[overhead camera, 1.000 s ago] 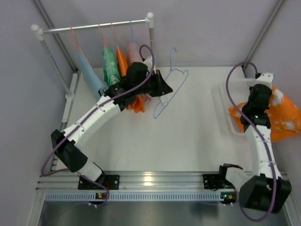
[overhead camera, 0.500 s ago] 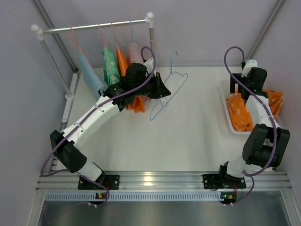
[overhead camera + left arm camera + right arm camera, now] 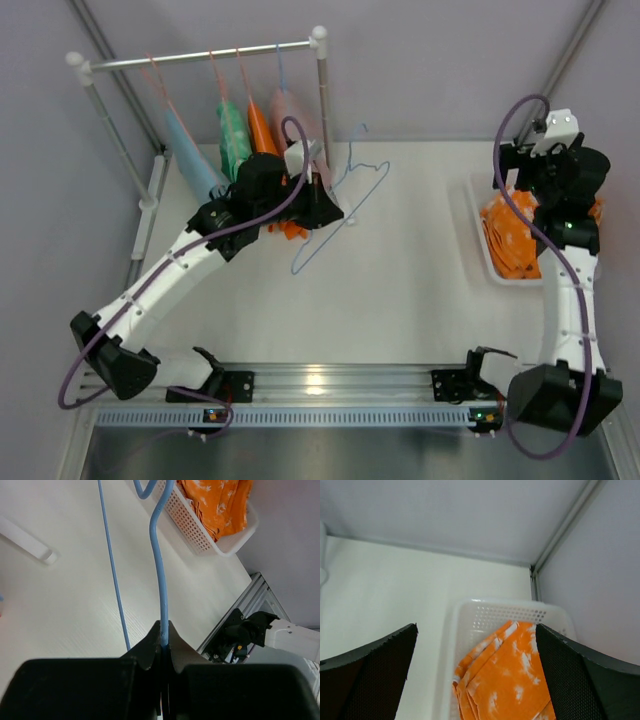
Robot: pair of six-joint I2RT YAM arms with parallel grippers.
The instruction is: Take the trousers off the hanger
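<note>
A clothes rail (image 3: 200, 55) stands at the back left corner of the table (image 3: 400, 290). Four pieces hang from it on thin hangers: the light blue trousers (image 3: 190, 150) furthest left, then a green garment (image 3: 235, 140), an orange garment (image 3: 260, 125) and a pink garment (image 3: 288, 108), all close together. The left arm reaches in front of their lower ends, and a bit of orange cloth (image 3: 292, 230) shows just below its wrist; what that piece is cannot be told.

The left claw (image 3: 162, 630) is pressed tight on the wire of a blue hanger (image 3: 340, 215), its two fingers meeting on the wire with no gap between them. In the top view the hanger slants over the table just to the right of the rail, its hook pointing toward the back wall. Whether its low end touches the table cannot be told.

Far to the right, a white basket (image 3: 478, 225) sits by the table's right edge. The orange trousers (image 3: 510, 240), printed with white marks, lie bunched inside it, filling most of it. The right claw (image 3: 476, 626) hangs above the basket's back end with its fingers (image 3: 375, 665) spread wide and nothing between them, well clear of the cloth below.
</note>
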